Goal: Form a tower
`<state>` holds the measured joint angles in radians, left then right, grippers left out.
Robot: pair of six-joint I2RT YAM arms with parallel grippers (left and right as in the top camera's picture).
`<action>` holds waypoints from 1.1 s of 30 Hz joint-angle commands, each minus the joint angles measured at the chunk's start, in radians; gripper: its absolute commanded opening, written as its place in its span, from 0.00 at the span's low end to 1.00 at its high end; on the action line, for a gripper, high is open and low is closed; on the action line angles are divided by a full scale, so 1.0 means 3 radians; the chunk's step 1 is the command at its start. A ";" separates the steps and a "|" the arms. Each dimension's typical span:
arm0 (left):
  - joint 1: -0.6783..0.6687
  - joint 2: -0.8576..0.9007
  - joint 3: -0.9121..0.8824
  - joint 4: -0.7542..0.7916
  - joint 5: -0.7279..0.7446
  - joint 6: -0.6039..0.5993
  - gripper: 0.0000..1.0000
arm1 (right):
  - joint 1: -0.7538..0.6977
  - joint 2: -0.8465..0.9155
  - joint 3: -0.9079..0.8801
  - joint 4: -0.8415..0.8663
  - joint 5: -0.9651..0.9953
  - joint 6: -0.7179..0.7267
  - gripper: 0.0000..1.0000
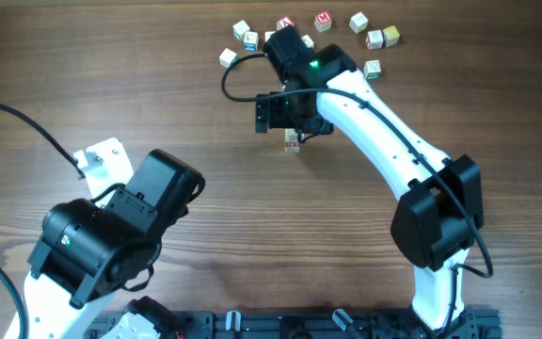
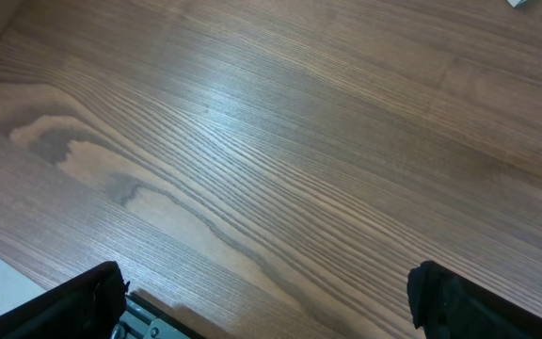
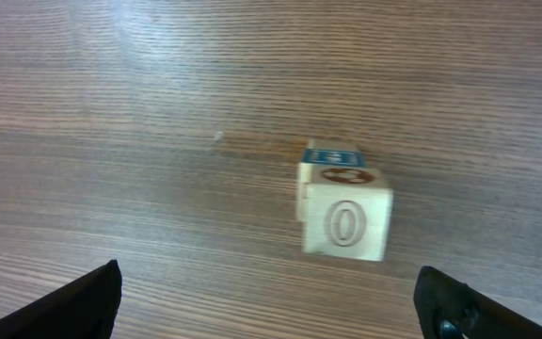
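The table (image 2: 280, 141) is smooth wood with a dark, clear grain and a soft sheen where light falls on it. The tower (image 3: 344, 212) is of pale matt wood; its near face carries a thin brown letter O, and a blue painted side shows at its far edge. The right arm (image 1: 374, 122) has a glossy white plastic shell with black joints. The left arm (image 1: 111, 235) looks black and slightly shiny. The loose cubes (image 1: 324, 20) at the top of the overhead frame are pale wood with painted faces.
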<state>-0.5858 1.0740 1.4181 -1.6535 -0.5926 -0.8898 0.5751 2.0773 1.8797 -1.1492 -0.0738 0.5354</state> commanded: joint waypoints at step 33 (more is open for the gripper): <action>0.0020 -0.0003 -0.0004 0.0000 0.0004 -0.0053 1.00 | -0.0042 0.0460 -0.0187 0.0142 0.0131 0.0135 0.79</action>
<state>-0.5858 1.0740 1.4181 -1.6535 -0.5926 -0.8898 0.5659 2.1864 1.8271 -1.1110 -0.0254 0.5682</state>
